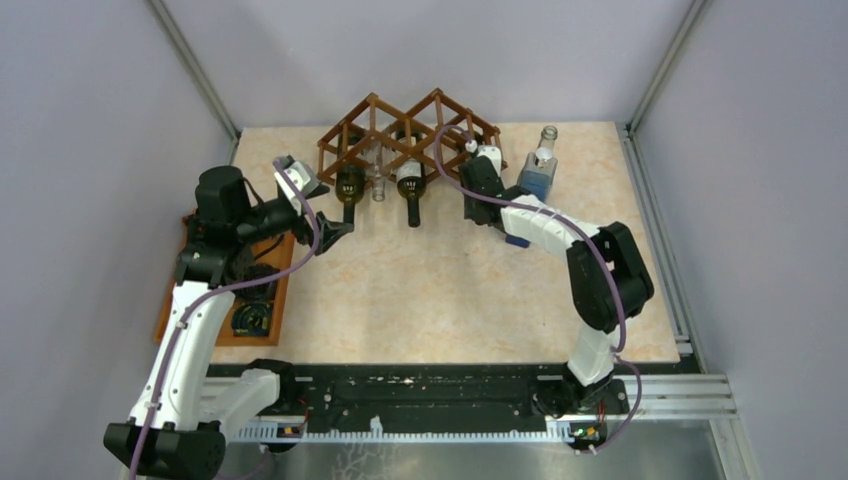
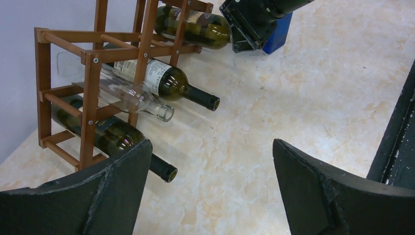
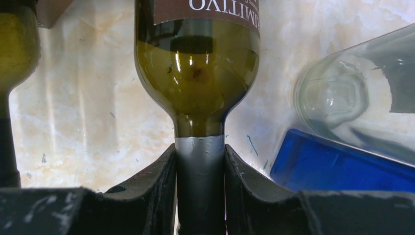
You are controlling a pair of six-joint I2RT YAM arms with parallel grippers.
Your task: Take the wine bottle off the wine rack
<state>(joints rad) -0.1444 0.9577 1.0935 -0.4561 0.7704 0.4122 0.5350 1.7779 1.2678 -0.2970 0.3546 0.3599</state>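
Note:
The brown lattice wine rack (image 1: 405,128) stands at the back of the table and holds several lying bottles. My right gripper (image 1: 478,178) is shut on the grey-foiled neck of the rightmost green wine bottle (image 3: 198,73), whose body still lies in the rack's right end (image 2: 195,27). In the right wrist view the fingers (image 3: 156,176) press both sides of the neck. My left gripper (image 1: 335,225) is open and empty, just in front of the rack's left end, near the leftmost dark bottle (image 2: 117,137).
A clear empty bottle (image 2: 134,97) and another green bottle (image 2: 171,83) lie in the rack's middle cells. A clear bottle with a blue box beside it stands right of the rack, close to my right gripper. An orange-brown compartment tray (image 1: 170,300) lies at the table's left edge.

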